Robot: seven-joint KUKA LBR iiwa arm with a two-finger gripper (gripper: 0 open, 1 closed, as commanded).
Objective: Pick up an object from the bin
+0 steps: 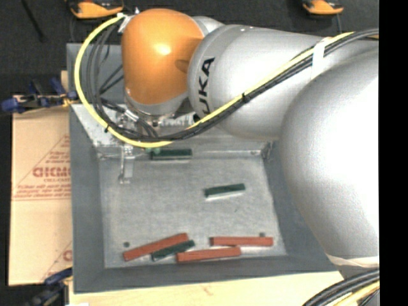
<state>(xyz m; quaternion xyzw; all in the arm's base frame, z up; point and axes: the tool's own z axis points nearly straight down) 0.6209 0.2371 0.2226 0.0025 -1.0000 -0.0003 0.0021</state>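
Observation:
My gripper [125, 169] reaches down at the bin's back left corner, under the arm's orange cover, most of it hidden by the arm. Just to its right a dark green bar [171, 152] lies along the back wall, level and apart from the gripper. Another dark green bar [224, 190] with a pale edge lies near the middle of the bin floor, to the right of and nearer than the gripper.
Along the front of the bin lie three red bars [156, 246] [208, 254] [241, 241] and a short dark green bar [172, 250] between them. The arm covers the bin's back and right side.

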